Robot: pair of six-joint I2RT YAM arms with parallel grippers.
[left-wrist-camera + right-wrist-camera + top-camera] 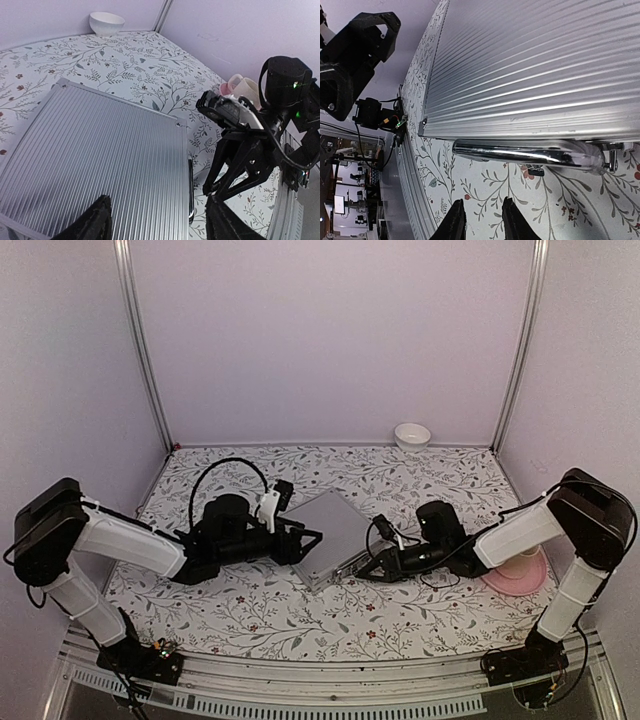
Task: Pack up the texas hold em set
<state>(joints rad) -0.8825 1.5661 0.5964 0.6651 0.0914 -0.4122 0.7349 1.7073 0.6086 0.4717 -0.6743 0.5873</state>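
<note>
The silver ribbed aluminium briefcase (330, 530) lies closed and flat on the table's middle. It fills the left wrist view (100, 150) and the right wrist view (530, 65). Its chrome handle (520, 152) faces my right arm. My left gripper (308, 540) is partly open and empty over the lid's near edge (162, 225). My right gripper (365, 568) sits low on the table just off the handle, fingers a little apart and empty (482, 220). It also shows in the left wrist view (235, 175). Cards, chips and button are out of view.
A small white bowl (412, 435) stands at the back wall, also in the left wrist view (106, 22). A cream cup on a pink plate (515, 575) sits at the right by my right forearm. The table's metal front rail (320, 680) runs along the near edge.
</note>
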